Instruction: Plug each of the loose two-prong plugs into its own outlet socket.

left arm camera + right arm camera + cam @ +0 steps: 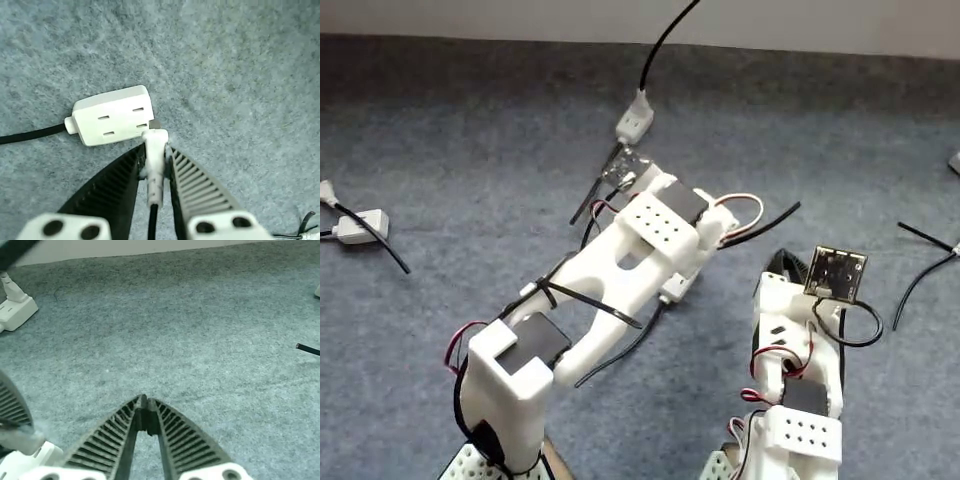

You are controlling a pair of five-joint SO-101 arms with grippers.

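At far left on the grey surface (470, 150) lay what looked like a second outlet (360, 226), well apart from the work. Your left pincer (155, 156) was clamped on the white plug (155, 141), whose black cord (152, 222) ran back between the fingers (197, 182). The plug's prongs sat just at the edge of the white outlet (111, 115), beside one pair of slots but not in them. The outlet lay flat with its slots up. The step therefore called for tilting the plug until its prongs stood square to that face, lining them up on one pair, then pressing slowly. The light outlet looked likely to slide, so you wanted a straight, steady push. Your right pincer (143, 416) hung closed on nothing, free to brace the outlet. A loose cable (920, 262) lay at far right.
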